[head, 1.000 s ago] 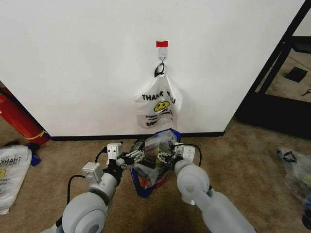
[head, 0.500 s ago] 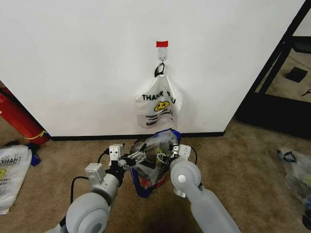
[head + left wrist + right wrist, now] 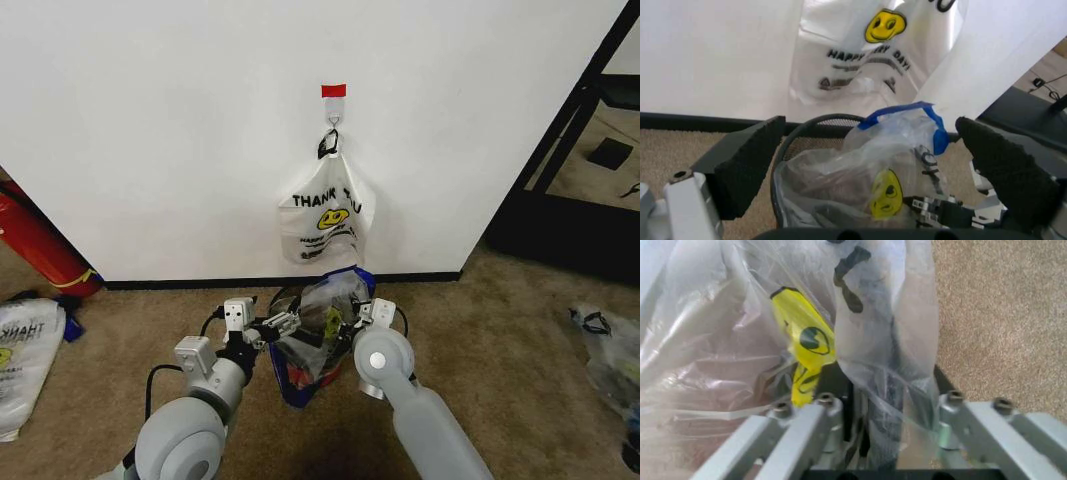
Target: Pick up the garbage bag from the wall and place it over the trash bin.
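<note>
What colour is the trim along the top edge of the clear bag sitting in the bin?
Blue, on the garbage bag; the left wrist view shows it best.

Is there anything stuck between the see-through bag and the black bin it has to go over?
Nothing visible is in the way. The garbage bag already sits on the trash bin, bunched in its opening, with the left gripper and right gripper at either side of it.

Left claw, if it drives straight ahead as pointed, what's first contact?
Likely the white smiley bag hanging on the wall, dead ahead beyond the left claw's open fingers. Depth is unclear.
</note>
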